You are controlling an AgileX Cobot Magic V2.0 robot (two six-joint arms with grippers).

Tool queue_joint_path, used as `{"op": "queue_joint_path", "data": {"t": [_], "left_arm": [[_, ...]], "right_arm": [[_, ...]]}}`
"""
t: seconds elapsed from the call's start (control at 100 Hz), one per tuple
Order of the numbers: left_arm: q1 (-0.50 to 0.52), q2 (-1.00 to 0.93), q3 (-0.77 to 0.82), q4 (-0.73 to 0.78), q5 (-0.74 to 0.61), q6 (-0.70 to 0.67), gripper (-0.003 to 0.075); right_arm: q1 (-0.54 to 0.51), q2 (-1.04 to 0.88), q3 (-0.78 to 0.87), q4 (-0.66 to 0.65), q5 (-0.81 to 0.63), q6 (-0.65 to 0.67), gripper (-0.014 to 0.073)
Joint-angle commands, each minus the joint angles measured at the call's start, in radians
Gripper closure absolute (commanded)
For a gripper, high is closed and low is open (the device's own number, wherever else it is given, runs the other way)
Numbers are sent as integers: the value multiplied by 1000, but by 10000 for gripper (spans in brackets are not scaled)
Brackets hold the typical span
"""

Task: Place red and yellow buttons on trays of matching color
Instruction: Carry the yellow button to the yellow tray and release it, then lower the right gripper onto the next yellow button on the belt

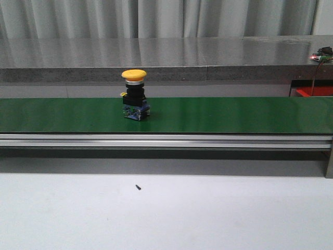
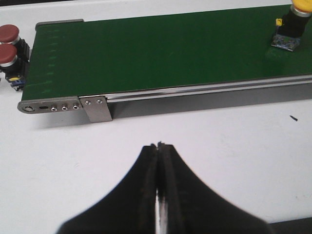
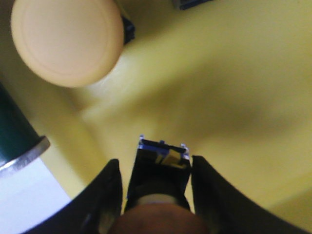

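Right wrist view is showing the right gripper (image 3: pixel 156 195) over the yellow tray (image 3: pixel 234 87), its jaws clamped on a button (image 3: pixel 158 180); another yellow button (image 3: pixel 66 39) is lying in the tray. One yellow-capped button (image 1: pixel 135 95) is standing on the green belt (image 1: pixel 234 114). The left gripper (image 2: pixel 159 146) is keeping its jaws together, holding nothing, and two red buttons (image 2: pixel 9 44) are sitting beside the belt's end.

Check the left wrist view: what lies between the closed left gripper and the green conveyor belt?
Only bare white tabletop separates the left gripper from the green conveyor belt.
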Motion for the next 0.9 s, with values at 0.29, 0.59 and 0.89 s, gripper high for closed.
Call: {"op": "queue_joint_path", "data": {"t": [0.29, 0.59, 0.89], "left_arm": [[-6, 3, -25, -25, -53, 3, 740], [-6, 3, -25, -25, -53, 3, 740], [-6, 3, -25, -25, -53, 3, 740]], "right_arm": [[-5, 29, -19, 17, -55, -35, 362], [-4, 2, -22, 35, -48, -51, 74], [-2, -173, -25, 35, -9, -52, 74]]}}
